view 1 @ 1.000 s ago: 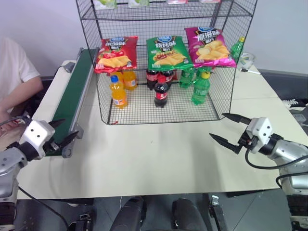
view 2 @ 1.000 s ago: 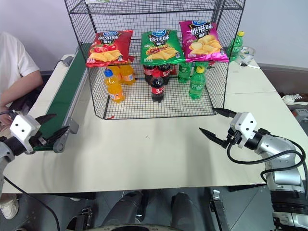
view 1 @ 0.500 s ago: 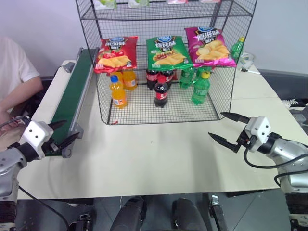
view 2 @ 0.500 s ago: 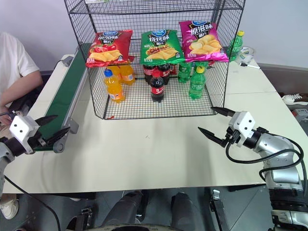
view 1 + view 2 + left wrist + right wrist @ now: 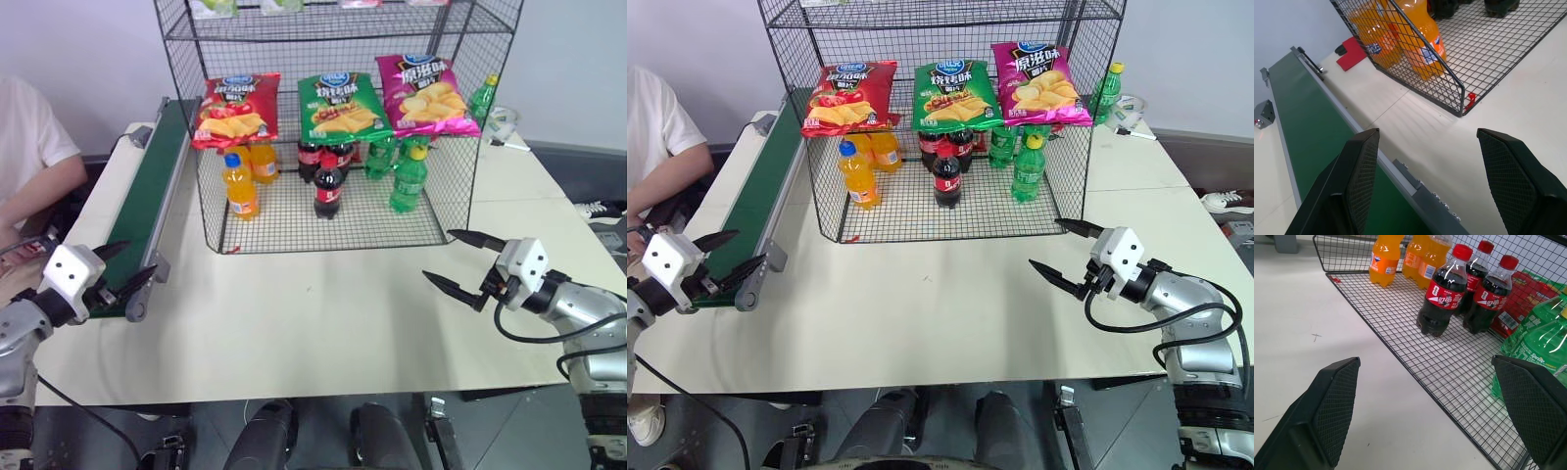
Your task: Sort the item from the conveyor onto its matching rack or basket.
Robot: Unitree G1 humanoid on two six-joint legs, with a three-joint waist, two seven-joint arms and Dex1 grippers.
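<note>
Three chip bags incl. red bag (image 5: 235,109) on rack (image 5: 333,39); both pincers (image 5: 125,266) (image 5: 455,262) released, empty

rack (image 5: 338,29) top beyond frame

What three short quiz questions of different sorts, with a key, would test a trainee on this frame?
1. True or false: the glossy red potato-chip bag lies on the dark green conveyor belt.
2. Which bottles stand under the green chip bag in the black wire-mesh rack? A) orange soda B) dark cola C) green soda
3. Fill in: the left gripper and the right gripper are both ____ and hold nothing.

Key: 1 false, it sits on the rack's shelf, left of the green bag; 2 B, the dark cola bottles; 3 open.
</note>
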